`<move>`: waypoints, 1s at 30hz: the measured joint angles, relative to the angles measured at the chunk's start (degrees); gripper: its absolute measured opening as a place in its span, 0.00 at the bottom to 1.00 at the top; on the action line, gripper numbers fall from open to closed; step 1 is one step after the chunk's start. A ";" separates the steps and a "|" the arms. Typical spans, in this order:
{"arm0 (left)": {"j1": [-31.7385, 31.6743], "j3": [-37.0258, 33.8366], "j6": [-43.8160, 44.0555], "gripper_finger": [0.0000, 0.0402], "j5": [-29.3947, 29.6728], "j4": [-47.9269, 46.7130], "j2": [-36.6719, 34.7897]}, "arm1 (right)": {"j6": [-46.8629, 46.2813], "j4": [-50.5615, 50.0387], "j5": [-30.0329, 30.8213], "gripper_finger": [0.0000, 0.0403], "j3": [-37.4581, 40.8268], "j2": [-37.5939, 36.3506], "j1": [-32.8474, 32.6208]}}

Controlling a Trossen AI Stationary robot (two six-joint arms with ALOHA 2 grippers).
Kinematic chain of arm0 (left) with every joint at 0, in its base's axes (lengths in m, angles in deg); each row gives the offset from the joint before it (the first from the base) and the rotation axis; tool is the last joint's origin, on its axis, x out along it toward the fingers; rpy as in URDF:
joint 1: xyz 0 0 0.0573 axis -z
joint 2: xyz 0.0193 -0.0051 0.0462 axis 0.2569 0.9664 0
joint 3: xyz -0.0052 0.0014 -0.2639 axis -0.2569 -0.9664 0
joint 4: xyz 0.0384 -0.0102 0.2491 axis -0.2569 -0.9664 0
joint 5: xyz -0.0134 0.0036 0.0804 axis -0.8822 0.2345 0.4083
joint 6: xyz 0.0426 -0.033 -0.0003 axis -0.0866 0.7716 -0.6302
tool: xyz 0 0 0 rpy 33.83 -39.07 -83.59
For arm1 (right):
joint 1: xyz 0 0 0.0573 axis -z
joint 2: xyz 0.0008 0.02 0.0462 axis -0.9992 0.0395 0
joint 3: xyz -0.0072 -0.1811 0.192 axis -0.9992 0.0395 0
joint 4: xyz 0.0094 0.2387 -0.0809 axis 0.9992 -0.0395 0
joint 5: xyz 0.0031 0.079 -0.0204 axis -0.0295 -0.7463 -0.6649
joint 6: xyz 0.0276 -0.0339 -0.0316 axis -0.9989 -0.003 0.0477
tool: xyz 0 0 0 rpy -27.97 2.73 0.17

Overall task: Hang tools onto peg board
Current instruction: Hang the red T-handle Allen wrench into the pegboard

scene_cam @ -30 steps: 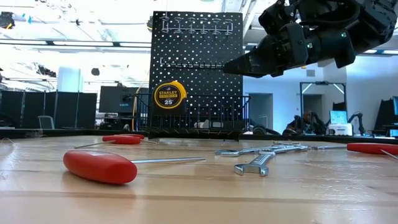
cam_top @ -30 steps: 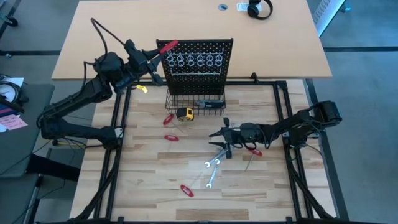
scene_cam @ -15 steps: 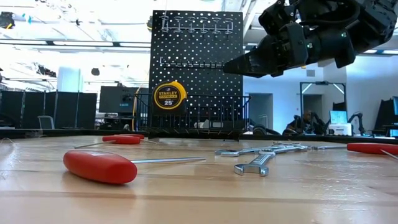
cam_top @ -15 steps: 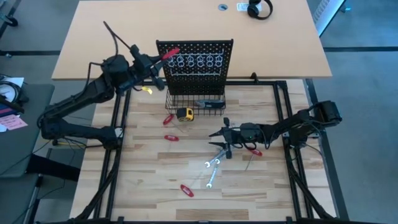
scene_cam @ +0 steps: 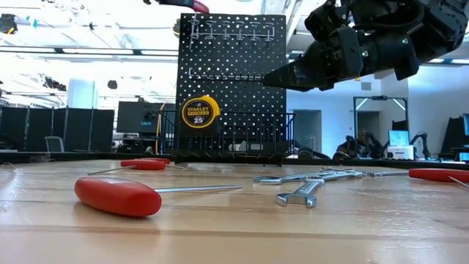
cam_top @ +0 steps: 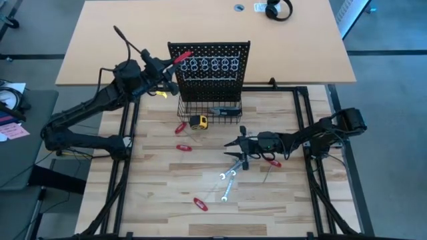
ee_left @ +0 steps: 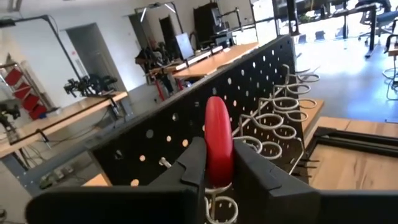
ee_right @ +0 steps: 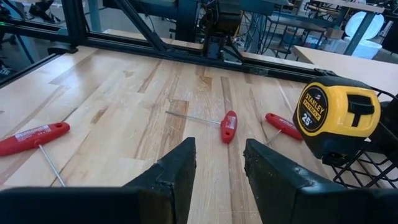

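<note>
Bright open workshop, desks [ee_left: 68,115], monitors [scene_cam: 135,116]

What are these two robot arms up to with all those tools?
They are hanging tools on the black peg board. The left gripper holds a red-handled tool at the ring hooks along the board's top edge. The right gripper hovers open and empty over the table, near the wrenches. More red-handled tools and a yellow tape measure remain below.

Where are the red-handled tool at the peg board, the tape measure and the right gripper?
red-handled tool [ee_left: 219,140]: left wrist view, middle of its red handle, between the fingers.
tape measure [scene_cam: 199,114]: low view, centre of its yellow face.
right gripper [ee_right: 217,163]: right wrist view, gap between its fingertips.
</note>
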 joint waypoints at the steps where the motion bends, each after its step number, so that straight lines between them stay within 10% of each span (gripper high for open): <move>1: 0.00 0.00 -0.08 0.15 0.00 0.04 0.02 | 0.00 0.01 0.00 0.37 0.00 0.00 -0.02; 22: 6.52 3.87 -5.55 0.37 0.36 -20.82 -6.62 | 0.00 -0.03 0.00 0.37 0.00 0.00 0.00; 30: 25.05 -2.78 12.68 0.37 17.28 -44.21 -6.40 | 0.00 0.01 0.00 0.37 0.00 0.00 0.00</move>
